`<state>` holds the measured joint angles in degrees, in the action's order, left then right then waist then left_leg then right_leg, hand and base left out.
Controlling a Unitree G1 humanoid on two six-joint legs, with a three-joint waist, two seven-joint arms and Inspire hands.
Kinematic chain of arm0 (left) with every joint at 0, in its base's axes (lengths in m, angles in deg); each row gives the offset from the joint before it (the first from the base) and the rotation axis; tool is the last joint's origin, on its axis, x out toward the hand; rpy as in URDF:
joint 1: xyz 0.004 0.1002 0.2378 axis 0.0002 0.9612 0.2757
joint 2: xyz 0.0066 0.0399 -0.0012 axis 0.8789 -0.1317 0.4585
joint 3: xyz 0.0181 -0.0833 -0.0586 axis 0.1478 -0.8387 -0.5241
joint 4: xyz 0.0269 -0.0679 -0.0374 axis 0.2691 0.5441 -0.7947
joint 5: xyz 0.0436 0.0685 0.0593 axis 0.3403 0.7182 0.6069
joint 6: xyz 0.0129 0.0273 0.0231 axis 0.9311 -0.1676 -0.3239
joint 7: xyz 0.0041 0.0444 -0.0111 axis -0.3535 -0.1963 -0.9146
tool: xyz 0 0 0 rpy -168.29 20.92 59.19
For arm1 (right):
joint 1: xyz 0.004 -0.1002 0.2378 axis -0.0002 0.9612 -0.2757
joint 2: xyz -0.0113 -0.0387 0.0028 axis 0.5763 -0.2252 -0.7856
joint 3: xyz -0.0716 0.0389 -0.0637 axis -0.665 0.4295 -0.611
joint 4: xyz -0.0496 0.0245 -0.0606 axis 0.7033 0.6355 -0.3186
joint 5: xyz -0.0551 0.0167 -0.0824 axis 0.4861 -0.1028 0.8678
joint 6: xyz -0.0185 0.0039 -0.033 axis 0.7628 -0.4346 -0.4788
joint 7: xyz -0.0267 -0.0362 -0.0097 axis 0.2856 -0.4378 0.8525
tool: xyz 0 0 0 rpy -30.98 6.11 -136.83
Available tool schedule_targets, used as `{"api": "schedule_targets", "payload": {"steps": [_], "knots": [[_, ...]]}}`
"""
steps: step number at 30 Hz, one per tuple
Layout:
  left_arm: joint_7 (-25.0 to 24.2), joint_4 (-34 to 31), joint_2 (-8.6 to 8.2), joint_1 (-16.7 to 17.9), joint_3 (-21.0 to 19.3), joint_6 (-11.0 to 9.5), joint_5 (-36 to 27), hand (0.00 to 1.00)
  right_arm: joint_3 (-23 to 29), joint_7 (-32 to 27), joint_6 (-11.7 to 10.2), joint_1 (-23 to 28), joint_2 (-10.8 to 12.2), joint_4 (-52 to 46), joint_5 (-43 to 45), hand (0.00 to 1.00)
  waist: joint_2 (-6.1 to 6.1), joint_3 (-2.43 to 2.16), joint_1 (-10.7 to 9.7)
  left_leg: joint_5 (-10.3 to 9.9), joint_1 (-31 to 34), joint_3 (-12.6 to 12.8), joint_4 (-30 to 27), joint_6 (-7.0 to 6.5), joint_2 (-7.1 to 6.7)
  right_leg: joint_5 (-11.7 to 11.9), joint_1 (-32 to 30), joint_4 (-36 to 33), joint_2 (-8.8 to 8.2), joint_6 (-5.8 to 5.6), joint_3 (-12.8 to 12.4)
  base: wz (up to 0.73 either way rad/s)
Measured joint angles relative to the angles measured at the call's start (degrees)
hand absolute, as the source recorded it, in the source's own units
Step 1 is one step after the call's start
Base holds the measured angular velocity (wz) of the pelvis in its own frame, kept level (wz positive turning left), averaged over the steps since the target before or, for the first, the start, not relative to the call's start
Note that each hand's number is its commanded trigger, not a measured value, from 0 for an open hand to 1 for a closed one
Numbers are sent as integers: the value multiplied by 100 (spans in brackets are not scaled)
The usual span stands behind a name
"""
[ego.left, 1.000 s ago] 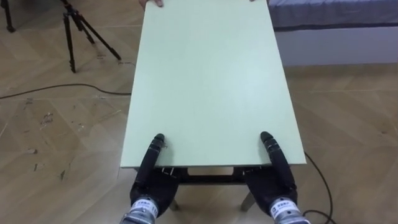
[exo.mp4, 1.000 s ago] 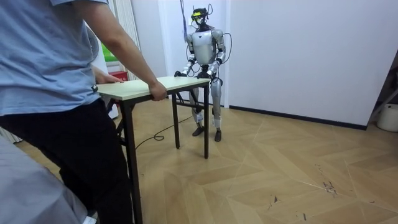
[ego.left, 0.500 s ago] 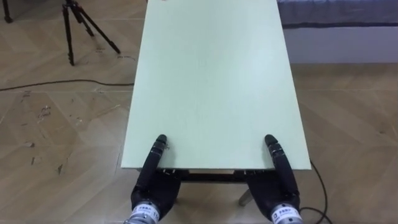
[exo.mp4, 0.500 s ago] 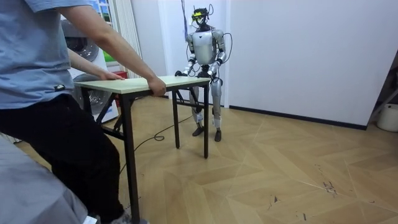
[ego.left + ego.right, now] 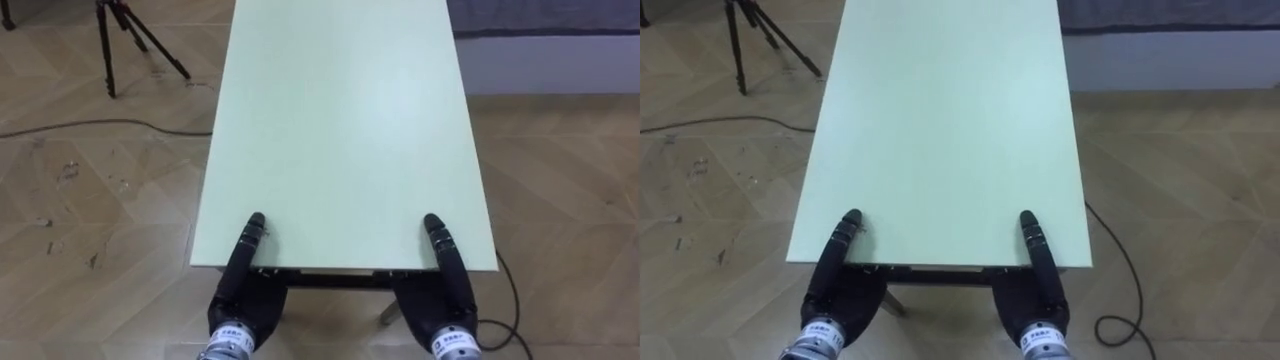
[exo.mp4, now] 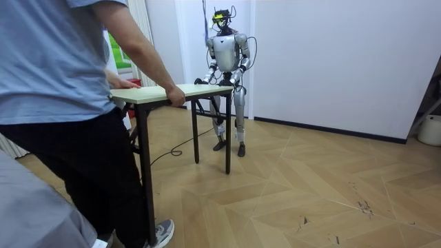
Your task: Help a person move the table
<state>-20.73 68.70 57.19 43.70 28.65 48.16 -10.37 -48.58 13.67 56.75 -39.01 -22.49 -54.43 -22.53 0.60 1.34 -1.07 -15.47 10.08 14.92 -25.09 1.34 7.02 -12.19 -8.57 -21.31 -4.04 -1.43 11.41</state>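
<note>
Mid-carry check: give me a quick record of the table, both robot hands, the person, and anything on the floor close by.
table: pale green top, dark legs
left hand: at the near short edge, toward its left corner, reaching up onto the top
right hand: same edge, toward its right corner, reaching up onto the top
person: stands at the far end
person's hand: grips the long side edge near the far end
robot: upright at its own end, facing the person
tripod: on the floor to the left of the table's far half
table lifted: cannot tell
</note>
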Motion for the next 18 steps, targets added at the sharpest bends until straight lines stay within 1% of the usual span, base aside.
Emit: {"api": "schedule_targets", "payload": {"steps": [1,2,3,4,5,6,7,8,9,10,11,12,13,14,15,16,17,18], "knots": [[-46,0,14,0,26,-7,4,100,-29,31,-30,-1,5,0,-43,100,-5,3,25,-61,167,-9,-271,35,119,-30,-72,-64,65,52,12,-7],[-62,0,15,1,48,-18,4,100,-28,41,-32,0,0,0,-52,100,-4,3,33,-71,239,-28,-391,49,162,-41,-84,-64,100,72,24,-6],[-88,-4,30,0,97,-37,-2,100,-32,74,-43,0,-38,0,-121,100,-9,0,104,-72,317,-52,-514,52,229,-61,-137,-104,149,118,24,-5],[-91,-5,8,4,109,-45,-2,100,-30,93,-42,0,-71,0,-133,100,-10,-1,137,-56,348,-177,-530,80,240,-83,-191,-155,189,173,19,0],[-91,-5,-4,3,108,-45,-2,100,-29,100,-50,0,-67,-2,-133,100,-15,-5,144,-21,375,-279,-502,144,223,-90,-222,-130,208,200,21,-3],[-105,-35,21,-2,45,-46,-2,100,-71,145,-88,-8,-74,-10,-141,100,-82,-50,203,78,413,-429,-333,340,186,-60,-365,-48,202,291,35,-31],[-178,-74,11,24,-14,-53,-3,100,-139,157,-120,-82,-107,-28,-139,100,-112,-47,336,40,476,-463,-649,367,368,20,-491,-52,162,426,139,-62],[-236,-95,-11,85,-27,-65,-18,100,-198,140,-128,-125,-129,-27,-125,100,-100,-51,417,-32,472,-419,-1143,381,539,54,-514,-79,199,483,213,-92],[-310,-129,-34,164,-70,-84,-106,100,-263,139,-157,-172,-180,-28,-129,100,-56,-61,477,-50,383,-469,-2074,406,843,70,-497,-162,292,573,348,-45],[-316,-128,-45,129,-58,17,-139,100,-261,150,-200,-176,-181,-29,-138,100,-29,-63,415,0,214,-657,-2528,411,1069,70,-495,-248,312,595,449,-7],[-311,-128,-48,108,-50,86,-138,100,-236,153,-230,-170,-181,-32,-142,100,-30,-63,373,86,72,-747,-2525,402,1155,71,-517,-291,301,597,463,49],[-305,-131,-55,68,-7,143,-136,100,-149,152,-179,-173,-225,-32,-194,100,-28,-61,275,413,-293,-930,-2266,371,1253,65,-605,-438,237,607,437,52],[-268,-131,-58,22,21,172,-135,100,-43,154,-161,-178,-222,-35,-206,100,-17,-58,206,816,-648,-1041,-1773,374,1273,63,-733,-621,123,609,384,50],[-247,-134,-57,-12,39,170,-135,100,-16,157,-166,-184,-228,-47,-202,100,-5,-51,168,1005,-818,-1040,-1480,379,1267,63,-827,-736,73,608,266,48],[-186,-135,-59,-142,117,171,-134,100,53,167,-186,-166,-246,-132,-208,100,51,-24,128,1378,-1101,-1031,-831,426,1207,65,-1089,-1058,-34,604,22,51],[-112,-134,-37,-307,194,174,-143,100,182,198,-204,-185,-191,-171,-210,100,75,-7,85,1160,-1229,-995,-344,653,1023,107,-1464,-1555,-146,540,-266,55],[-78,-131,-12,-381,220,174,-174,100,204,209,-219,-197,-170,-174,-212,100,53,-6,8,1102,-1241,-931,-162,708,931,212,-1696,-1887,-241,482,-374,60],[-87,-94,5,-453,233,148,-230,100,263,251,-169,-239,-189,-172,-232,100,237,71,-240,960,-1214,-811,-55,772,966,369,-2148,-2170,-144,388,-614,14]]}}
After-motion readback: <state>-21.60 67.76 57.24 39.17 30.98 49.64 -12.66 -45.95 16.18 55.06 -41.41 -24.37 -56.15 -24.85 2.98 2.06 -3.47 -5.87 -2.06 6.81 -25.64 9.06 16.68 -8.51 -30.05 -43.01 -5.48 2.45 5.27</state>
